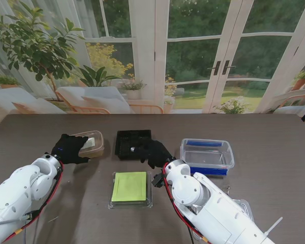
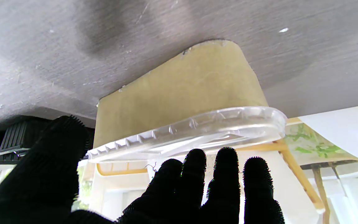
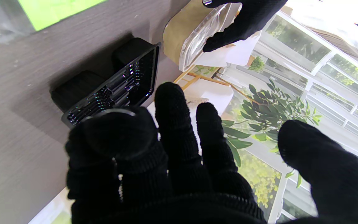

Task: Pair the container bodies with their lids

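Note:
A tan container body [image 1: 93,146] with a clear lid [image 1: 90,138] on it rests on the table at the left. My left hand [image 1: 68,148] is at its left end, open, fingers spread over the lid rim [image 2: 197,130]; the tan wall [image 2: 182,90] shows past my fingertips [image 2: 225,174]. A black tray [image 1: 133,144] lies in the middle. My right hand [image 1: 155,152] is at its near right corner, mostly closed. In the right wrist view the black tray [image 3: 117,84] lies just beyond my right hand's fingers [image 3: 172,124].
A clear container with a green insert [image 1: 130,188] lies nearer to me in the middle. On the right stands a clear box with blue clips [image 1: 207,155]. Another clear piece [image 1: 242,206] lies by my right forearm. Glass doors and plants stand beyond the table's far edge.

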{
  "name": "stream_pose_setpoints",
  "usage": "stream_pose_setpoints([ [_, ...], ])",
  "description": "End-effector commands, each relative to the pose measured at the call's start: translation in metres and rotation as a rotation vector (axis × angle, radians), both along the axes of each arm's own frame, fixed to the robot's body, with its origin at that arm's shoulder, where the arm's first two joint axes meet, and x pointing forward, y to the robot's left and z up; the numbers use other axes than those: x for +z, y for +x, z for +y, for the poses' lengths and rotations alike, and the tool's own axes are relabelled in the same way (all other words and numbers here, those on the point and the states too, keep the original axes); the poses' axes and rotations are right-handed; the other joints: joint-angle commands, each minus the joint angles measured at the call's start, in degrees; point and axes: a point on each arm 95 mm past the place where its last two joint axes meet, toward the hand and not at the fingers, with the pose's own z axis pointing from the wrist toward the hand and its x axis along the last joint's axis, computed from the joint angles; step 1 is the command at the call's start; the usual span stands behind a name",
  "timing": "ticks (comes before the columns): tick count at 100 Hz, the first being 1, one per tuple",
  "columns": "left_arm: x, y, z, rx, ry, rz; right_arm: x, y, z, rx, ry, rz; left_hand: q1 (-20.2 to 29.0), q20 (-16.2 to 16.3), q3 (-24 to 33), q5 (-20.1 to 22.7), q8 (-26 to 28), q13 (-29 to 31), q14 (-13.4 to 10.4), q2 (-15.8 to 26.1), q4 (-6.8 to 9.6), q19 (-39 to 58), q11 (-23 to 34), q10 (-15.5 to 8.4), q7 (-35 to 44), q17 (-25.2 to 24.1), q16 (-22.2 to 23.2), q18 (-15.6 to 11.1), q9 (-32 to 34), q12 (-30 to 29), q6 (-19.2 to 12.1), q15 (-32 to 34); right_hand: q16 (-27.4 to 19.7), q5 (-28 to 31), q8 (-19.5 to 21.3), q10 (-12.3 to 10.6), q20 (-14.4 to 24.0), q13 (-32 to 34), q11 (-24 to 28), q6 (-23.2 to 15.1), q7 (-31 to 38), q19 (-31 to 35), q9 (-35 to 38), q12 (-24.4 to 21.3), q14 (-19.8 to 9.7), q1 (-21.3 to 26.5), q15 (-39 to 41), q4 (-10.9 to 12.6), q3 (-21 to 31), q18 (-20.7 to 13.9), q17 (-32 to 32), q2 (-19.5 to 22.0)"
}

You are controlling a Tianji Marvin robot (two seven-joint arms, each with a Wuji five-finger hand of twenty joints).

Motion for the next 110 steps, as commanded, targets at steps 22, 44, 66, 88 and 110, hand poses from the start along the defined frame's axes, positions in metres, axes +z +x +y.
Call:
stream_pose_setpoints([
  [22, 0.018, -0.002, -0.007, -0.008, -0.072, -0.022, -0.001, -0.001, 0.002, 0.003, 0.009, 0.004, -1.62, 0.26, -1.68, -2.17, -0.49, -1.99, 0.97, 1.3, -0.07, -2.99, -1.06, 0.36, -1.43, -2.13, -1.1, 0.81, -2.59, -1.4, -0.17, -2.48, 0.49, -0.44, -0.77, 1.15, 1.35, 0.2, -0.14, -0.02, -0.21, -1.23, 1.2, -0.64, 1.6, -1.19, 0.17, -2.1, 1.12, 1.42, 9.43, 0.63],
  [44, 0.032, -0.002, -0.021, -0.046, -0.135, -0.047, 0.004, -0.001, -0.001, -0.009, 0.01, -0.021, 1.07, 0.16, -2.24, 0.04, 0.11, -0.84, 0.78, 2.03, 0.43, -4.17, -0.61, -0.38, -0.26, -1.71, -1.46, 0.84, -0.72, -1.51, -1.42, -2.72, -0.58, -0.89, -0.87, 0.66, 1.1, -0.5, -0.62, -1.21, -0.49, -2.25, -2.63, -0.47, 1.03, -1.4, -2.43, -2.06, 1.2, 0.16, 7.35, 0.48],
  [66, 0.038, -0.004, -0.042, -0.081, -0.24, -0.11, 0.015, -0.007, -0.01, -0.036, 0.007, -0.056, 2.67, -0.21, -2.28, 3.42, 0.85, 1.37, 0.59, 2.02, 0.57, -4.9, -0.12, -1.34, 1.08, -0.3, -1.72, 1.23, 2.29, -1.58, -3.11, -2.38, -0.96, -1.21, -0.88, 0.33, 0.83, -4.08, 0.02, -1.94, -0.63, -3.98, -6.75, -0.48, 1.15, -1.23, -4.87, -2.05, 0.99, -0.93, 4.24, 0.16],
  [88, 0.042, -0.006, -0.061, -0.111, -0.376, -0.119, 0.025, -0.012, -0.022, -0.072, 0.011, -0.075, 12.28, -0.64, -26.42, 6.45, 1.83, 4.63, 0.11, 8.79, 2.36, -4.31, 0.52, -2.36, 1.98, 1.75, -1.85, 1.53, 6.24, -1.74, -4.35, -1.53, -1.77, -1.15, -0.93, 0.12, 0.21, -6.54, -0.05, -2.17, -0.78, -6.37, -8.04, -1.13, 1.09, -1.07, -7.85, -2.07, 0.86, -1.33, 1.75, -0.02],
  [110, 0.043, -0.01, -0.08, -0.121, -0.506, -0.141, 0.03, -0.02, -0.039, -0.094, 0.02, -0.089, 6.31, -1.36, -4.5, 8.23, 2.23, 6.33, 0.28, 2.37, 0.94, -3.48, 0.42, -2.82, 2.41, 2.55, -2.0, 1.62, 8.44, -2.0, -4.89, -1.59, -4.51, -1.67, -1.11, -0.01, -2.24, -12.5, -3.83, -3.48, -1.37, -12.25, -12.54, -3.53, 0.91, -0.72, -15.9, -2.16, 0.35, -2.19, -3.61, -0.41],
])
